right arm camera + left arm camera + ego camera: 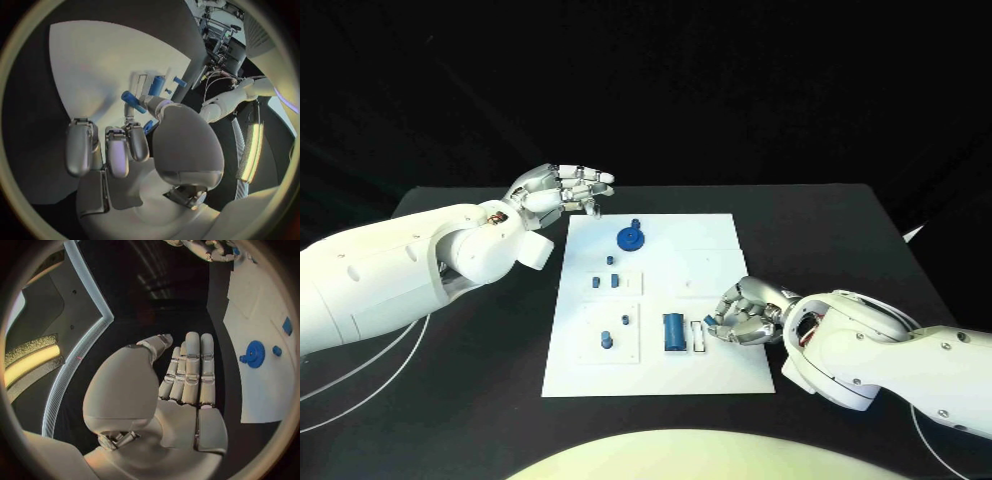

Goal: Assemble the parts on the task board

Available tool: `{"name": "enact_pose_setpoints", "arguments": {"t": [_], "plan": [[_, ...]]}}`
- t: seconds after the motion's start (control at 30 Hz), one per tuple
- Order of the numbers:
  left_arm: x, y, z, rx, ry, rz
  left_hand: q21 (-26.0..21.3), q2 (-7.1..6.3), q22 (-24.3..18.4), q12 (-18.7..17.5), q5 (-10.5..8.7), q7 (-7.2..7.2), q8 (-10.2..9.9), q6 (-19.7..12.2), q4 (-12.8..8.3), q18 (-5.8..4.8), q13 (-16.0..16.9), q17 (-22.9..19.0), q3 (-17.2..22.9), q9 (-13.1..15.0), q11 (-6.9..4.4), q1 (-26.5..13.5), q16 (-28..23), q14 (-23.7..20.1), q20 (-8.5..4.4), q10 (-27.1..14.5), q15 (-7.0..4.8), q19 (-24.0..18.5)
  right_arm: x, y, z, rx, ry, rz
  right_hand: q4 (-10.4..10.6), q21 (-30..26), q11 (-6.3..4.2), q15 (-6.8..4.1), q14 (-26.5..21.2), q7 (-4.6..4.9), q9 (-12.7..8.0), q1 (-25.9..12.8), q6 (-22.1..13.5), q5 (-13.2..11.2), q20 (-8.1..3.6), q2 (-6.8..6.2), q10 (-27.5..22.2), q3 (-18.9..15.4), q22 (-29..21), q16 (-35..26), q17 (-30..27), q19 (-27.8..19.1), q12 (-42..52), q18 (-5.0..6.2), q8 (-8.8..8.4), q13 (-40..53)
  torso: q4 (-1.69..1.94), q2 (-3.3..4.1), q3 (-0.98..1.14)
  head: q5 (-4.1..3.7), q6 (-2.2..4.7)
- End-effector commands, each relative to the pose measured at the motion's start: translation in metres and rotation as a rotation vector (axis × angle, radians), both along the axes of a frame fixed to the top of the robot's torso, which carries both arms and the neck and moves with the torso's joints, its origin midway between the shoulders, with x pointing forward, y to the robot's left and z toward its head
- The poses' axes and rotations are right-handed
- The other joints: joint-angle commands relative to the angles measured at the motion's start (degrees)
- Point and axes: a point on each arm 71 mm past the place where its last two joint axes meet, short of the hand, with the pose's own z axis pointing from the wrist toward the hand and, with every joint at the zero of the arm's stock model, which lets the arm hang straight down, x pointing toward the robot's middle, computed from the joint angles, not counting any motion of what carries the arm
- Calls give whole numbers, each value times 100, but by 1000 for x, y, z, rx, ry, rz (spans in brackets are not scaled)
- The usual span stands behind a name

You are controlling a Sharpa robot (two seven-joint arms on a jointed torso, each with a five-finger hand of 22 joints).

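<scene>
Black desk (473, 400) carries the white task board (661, 300) at its middle. Off the board's far left corner hovers the left hand (564, 189), fingers straight and together, holding nothing. At the board's right edge the right hand (749, 314) pinches a small blue part (149, 126). Just left of that hand a blue cylinder (674, 330) lies on the board, long axis running near-to-far.

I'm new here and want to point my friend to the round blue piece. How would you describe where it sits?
Find the white task board in the middle of the black table. Look at its far end, near the raised left robot hand. There lies the round blue part, a flat disc with a small knob on its edge, wider than the slim blue pegs and the cylinder nearer the robot.
</scene>
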Motion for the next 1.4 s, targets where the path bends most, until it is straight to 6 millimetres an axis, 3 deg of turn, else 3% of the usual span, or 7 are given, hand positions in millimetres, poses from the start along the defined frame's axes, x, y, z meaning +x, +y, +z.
{"name": "enact_pose_setpoints", "arguments": {"t": [0.03,0.13,0.17,0.23,1.13,1.4], "plan": [[-1,-3,1,-13,1,-24,-21,30,-4,24,-12,144,31,-37,-4,36,-8,-6,27,-7,-9,28,-19,-30,-1,-50,1,44,-1,4,-5,8,44,2,81,-41,48,26,503,-15,-42,-181,51,-124,17,-2,2,-78,1156,14,1173,186,-48,-43,-53,766,4,3,2,4,-7],[-1,-3,1,-12,1,-25,-21,30,-4,24,-12,144,31,-37,-4,36,-8,-6,27,-7,-9,28,-19,-30,-1,-50,1,44,-1,8,-9,-1,60,10,201,-62,56,32,501,-9,-71,-421,84,-429,24,28,-1,-153,1152,9,1162,180,-56,-40,-91,763,0,3,0,10,-8],[-1,-3,1,-12,1,-25,-21,31,-3,25,-12,145,32,-38,-4,35,-8,-7,27,-8,-8,29,-19,-32,-2,-51,2,45,-1,9,-10,-2,63,11,328,-66,63,38,503,-4,-85,-606,106,-661,30,82,4,-206,1151,12,1170,180,-50,-40,-108,768,-1,4,0,19,-2],[-1,-3,1,-12,2,-25,-24,39,-4,26,-17,152,34,-40,25,31,-11,-8,19,-10,0,0,-20,-33,1,-55,9,44,-1,12,-12,-4,67,13,350,-67,62,38,502,-6,-91,-671,117,-796,30,107,5,-225,1151,10,1166,180,-47,-39,-116,770,-2,4,4,24,-12],[-2,-3,0,-11,12,-38,-44,51,-14,29,-24,155,38,-48,84,28,-15,-8,3,-15,5,-54,-18,-35,10,-66,19,40,1,22,-18,-34,63,43,333,-86,15,6,499,-65,-55,-738,260,-837,13,124,7,-253,1147,4,1152,177,-54,-34,-30,767,-5,-2,5,44,-41],[-2,-3,0,-9,15,-36,-51,53,-18,30,-25,155,40,-50,97,28,-16,-8,0,-16,5,-62,-18,-36,12,-69,20,39,1,25,-18,-28,57,50,452,-106,25,7,498,-51,-54,-1002,242,-1068,5,-13,-1,-438,1143,-1,1144,173,-71,-33,-28,760,-2,-2,3,46,-47]]}}
